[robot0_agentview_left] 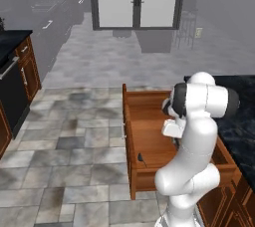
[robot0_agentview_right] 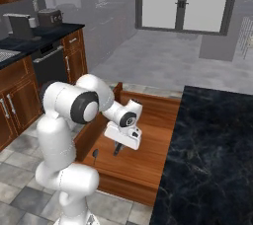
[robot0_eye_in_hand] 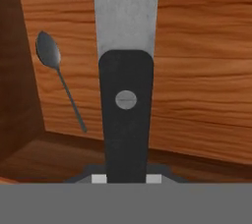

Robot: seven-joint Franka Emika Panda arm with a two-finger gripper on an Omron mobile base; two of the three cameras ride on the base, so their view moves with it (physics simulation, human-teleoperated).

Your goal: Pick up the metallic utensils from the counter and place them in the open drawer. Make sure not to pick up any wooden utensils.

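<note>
**Ops:** Where is my pincer (robot0_agentview_right: 117, 151) right now?

**Me:** I have it low over the open drawer (robot0_agentview_left: 149, 136), pointing down at the wooden floor of it. From the right base camera I see the hand just under the white wrist block, roughly mid-drawer, a little toward the front panel.

**Ops:** Holding anything?

**Me:** Yes. In the hand view the pincer is clamped on the table knife (robot0_eye_in_hand: 126, 70). The dark handle with its round silver rivet runs straight up from between the fingertips, and the grey blade carries on to the top edge of that picture. The knife hangs above the drawer bottom; I cannot tell whether its tip touches the wood.

**Ops:** And the other metal piece?

**Me:** The metal spoon (robot0_eye_in_hand: 55, 73) already lies flat in the drawer. In the hand view it sits to the left of the knife, apart from it, with its oval bowl near the darker side wall and its thin handle slanting toward the knife's handle. From the left base camera I make it out as a small dark mark near the drawer's front corner.

**Ops:** The counter (robot0_agentview_right: 212, 150)?

**Me:** The black veined island top lies to my right of the drawer. The drawer stands pulled well out over the grey tiled floor (robot0_agentview_left: 74, 136).
</note>
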